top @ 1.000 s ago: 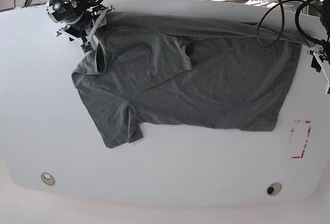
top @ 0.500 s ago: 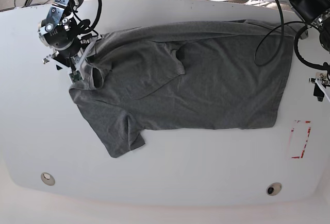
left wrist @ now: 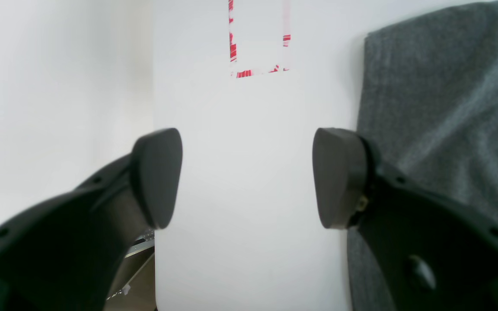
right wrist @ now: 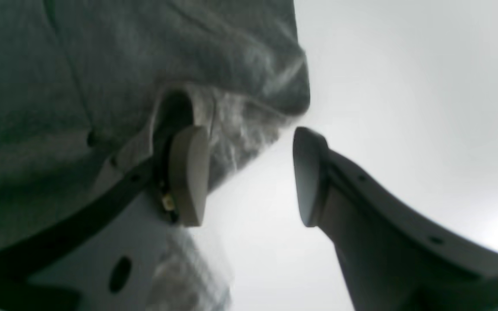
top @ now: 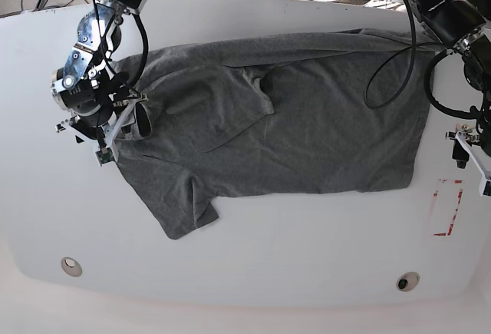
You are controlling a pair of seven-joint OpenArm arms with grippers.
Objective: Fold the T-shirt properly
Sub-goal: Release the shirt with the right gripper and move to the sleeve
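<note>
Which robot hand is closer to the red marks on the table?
The left gripper. It hovers just above the red marks, beside the T-shirt hem. The right gripper is far across the table, at the shirt's collar end.

Left tool [left wrist: 244, 177] jaws wide apart, empty; right tool [right wrist: 249, 177] jaws parted

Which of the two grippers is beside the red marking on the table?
The left gripper: it hangs open at the hem end of the T-shirt, just above the red marking. The right gripper works at the collar end, far from it.
</note>
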